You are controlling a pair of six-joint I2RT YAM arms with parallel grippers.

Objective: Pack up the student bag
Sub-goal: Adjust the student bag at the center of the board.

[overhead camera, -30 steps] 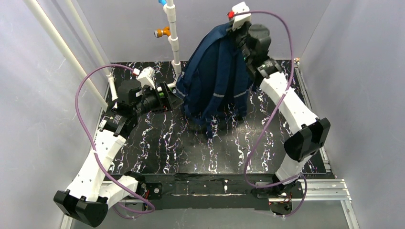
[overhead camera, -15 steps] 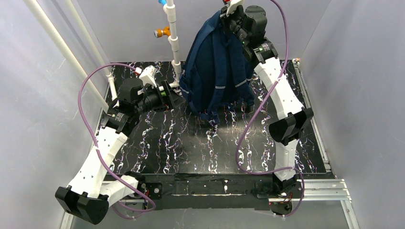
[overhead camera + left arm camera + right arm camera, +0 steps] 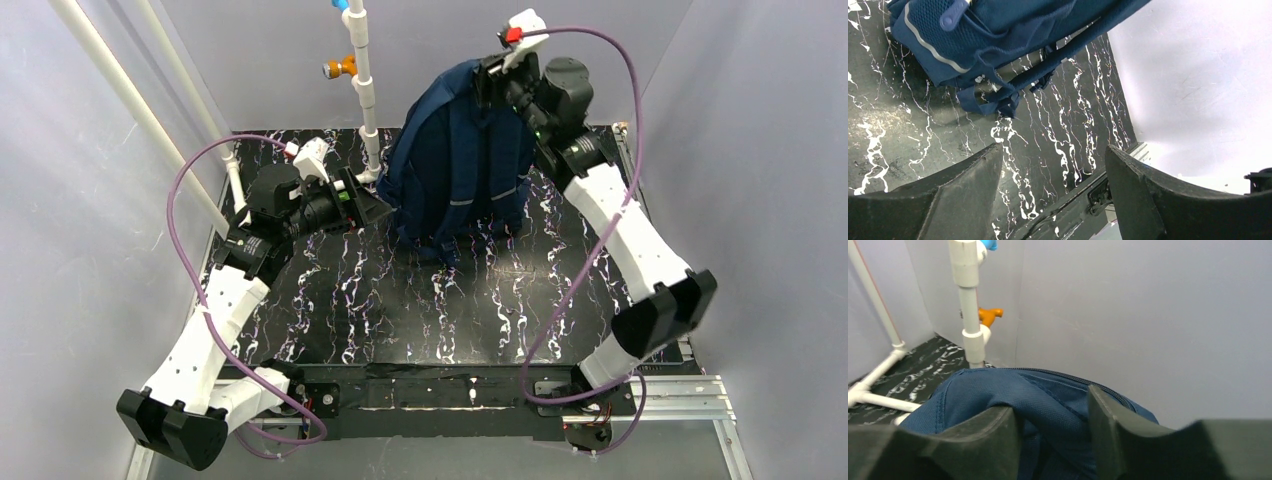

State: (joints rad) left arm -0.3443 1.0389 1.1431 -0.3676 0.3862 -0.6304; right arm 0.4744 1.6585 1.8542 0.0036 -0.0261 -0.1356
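standing the student bag [image 3: 455, 160] upright. right gripper [image 3: 1053, 410] astride its top, cannot tell if pinching; left gripper [image 3: 1053, 150] spread, empty. next: steady it, unzip.

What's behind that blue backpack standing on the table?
Behind the student bag rises the plain grey back wall; a white pipe post with an orange fitting stands off to its left. The table directly behind it is hidden by the bag.
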